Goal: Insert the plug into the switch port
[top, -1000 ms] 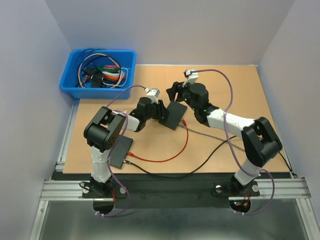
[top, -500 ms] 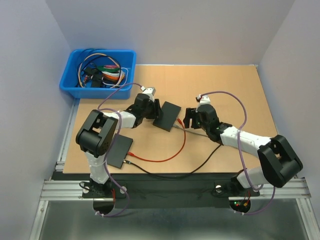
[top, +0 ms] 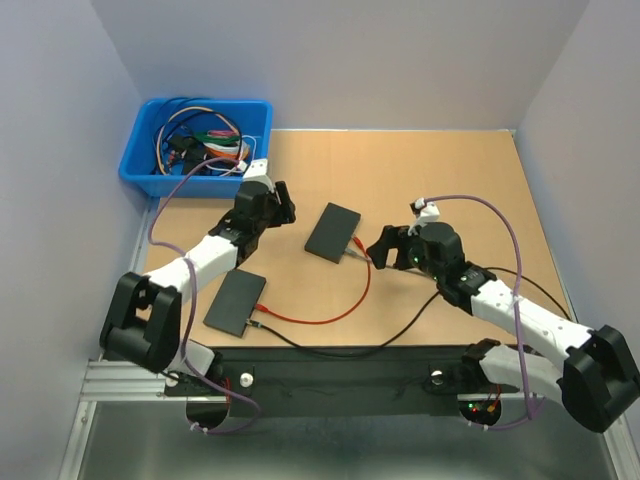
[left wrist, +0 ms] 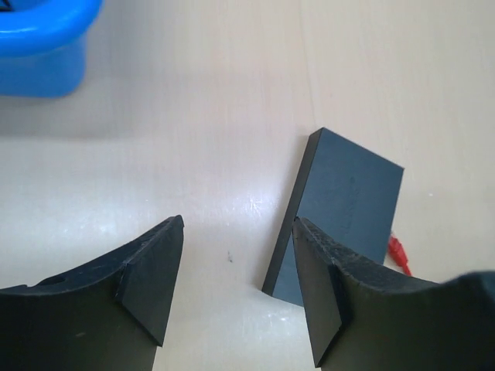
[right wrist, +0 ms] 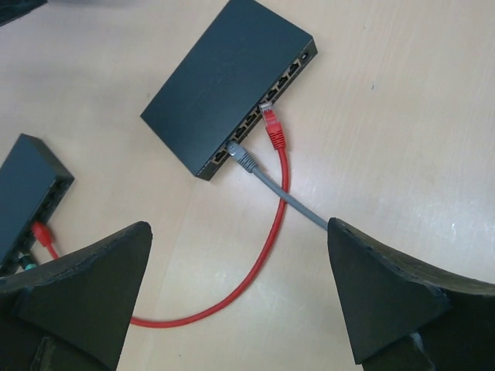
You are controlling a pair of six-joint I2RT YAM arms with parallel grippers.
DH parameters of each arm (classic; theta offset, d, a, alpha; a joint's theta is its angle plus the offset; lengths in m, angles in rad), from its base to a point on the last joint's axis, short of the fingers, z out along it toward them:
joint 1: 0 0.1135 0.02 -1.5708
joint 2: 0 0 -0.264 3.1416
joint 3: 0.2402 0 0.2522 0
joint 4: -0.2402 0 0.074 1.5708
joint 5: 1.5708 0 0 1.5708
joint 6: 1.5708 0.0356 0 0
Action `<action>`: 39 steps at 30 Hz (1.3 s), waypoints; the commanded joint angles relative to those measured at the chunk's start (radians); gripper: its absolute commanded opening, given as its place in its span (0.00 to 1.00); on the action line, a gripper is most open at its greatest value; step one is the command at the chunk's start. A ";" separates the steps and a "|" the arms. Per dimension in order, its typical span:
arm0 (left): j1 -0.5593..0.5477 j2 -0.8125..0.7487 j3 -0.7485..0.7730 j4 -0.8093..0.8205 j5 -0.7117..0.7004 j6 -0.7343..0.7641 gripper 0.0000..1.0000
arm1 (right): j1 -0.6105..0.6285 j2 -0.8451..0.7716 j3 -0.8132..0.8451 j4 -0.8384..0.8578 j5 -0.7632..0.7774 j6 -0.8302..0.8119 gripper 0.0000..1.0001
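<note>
A black network switch lies flat on the wooden table, seen also in the right wrist view and the left wrist view. A red plug and a grey plug both sit in ports on its front edge. The red cable runs to a second black switch. My left gripper is open and empty, left of the switch. My right gripper is open and empty, right of the switch and above the cables.
A blue bin full of coloured cables stands at the back left, its corner visible in the left wrist view. A dark cable trails across the table's front towards the right edge.
Both arms have drawn back from the switch: the left gripper moved left, the right gripper moved right and nearer. The switch now lies free with both plugs in it.
</note>
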 commanded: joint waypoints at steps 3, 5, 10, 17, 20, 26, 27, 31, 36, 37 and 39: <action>0.003 -0.230 -0.112 -0.019 -0.078 -0.039 0.69 | 0.010 -0.143 -0.025 -0.053 -0.033 0.030 1.00; 0.002 -0.329 -0.175 -0.021 -0.093 -0.057 0.69 | 0.010 -0.198 -0.043 -0.059 -0.035 0.034 1.00; 0.002 -0.503 -0.305 -0.034 -0.118 -0.114 0.68 | 0.011 -0.301 -0.078 -0.082 -0.079 0.054 1.00; 0.003 -0.733 -0.373 -0.174 -0.366 -0.157 0.67 | 0.010 -0.481 -0.103 -0.171 -0.059 0.059 1.00; 0.002 -0.831 -0.404 -0.188 -0.405 -0.164 0.65 | 0.011 -0.524 -0.102 -0.206 -0.053 0.068 1.00; -0.009 -0.947 -0.418 -0.215 -0.463 -0.170 0.65 | 0.010 -0.534 -0.092 -0.219 -0.063 0.076 1.00; -0.010 -0.951 -0.418 -0.220 -0.468 -0.169 0.65 | 0.011 -0.536 -0.091 -0.222 -0.061 0.073 1.00; -0.017 -0.953 -0.410 -0.235 -0.489 -0.175 0.64 | 0.011 -0.542 -0.089 -0.226 -0.058 0.071 1.00; -0.017 -0.950 -0.410 -0.237 -0.523 -0.184 0.65 | 0.010 -0.533 -0.091 -0.225 -0.058 0.071 1.00; -0.017 -0.950 -0.408 -0.239 -0.529 -0.186 0.65 | 0.011 -0.531 -0.091 -0.225 -0.058 0.071 1.00; -0.017 -0.953 -0.408 -0.240 -0.549 -0.189 0.65 | 0.011 -0.528 -0.095 -0.226 -0.055 0.071 1.00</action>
